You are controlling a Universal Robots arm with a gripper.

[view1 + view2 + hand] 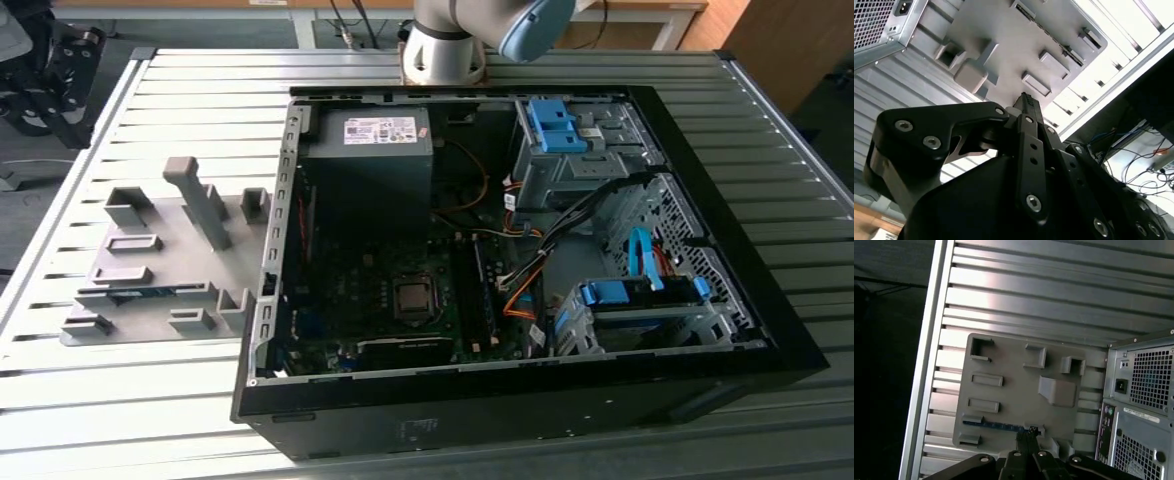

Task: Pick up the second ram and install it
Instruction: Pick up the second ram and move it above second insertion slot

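The second ram (134,291) is a thin blue stick lying in a slot of the grey holder plate (160,235), on the exterior view's left beside the open computer case (534,400). In the first wrist view the ram (999,425) runs along the holder plate (1019,380), just ahead of my gripper (1027,436). The gripper hangs well above the plate with its two dark fingers pressed together and nothing between them. In the second wrist view the gripper (1025,100) points at the same plate (1004,40).
The case lies open on a slatted metal table (747,130), with the power supply (371,150), motherboard (387,300) and blue drive-bay clips (554,125) inside. The arm's base (441,45) stands behind the case. The table's edge (929,365) runs beside the holder plate.
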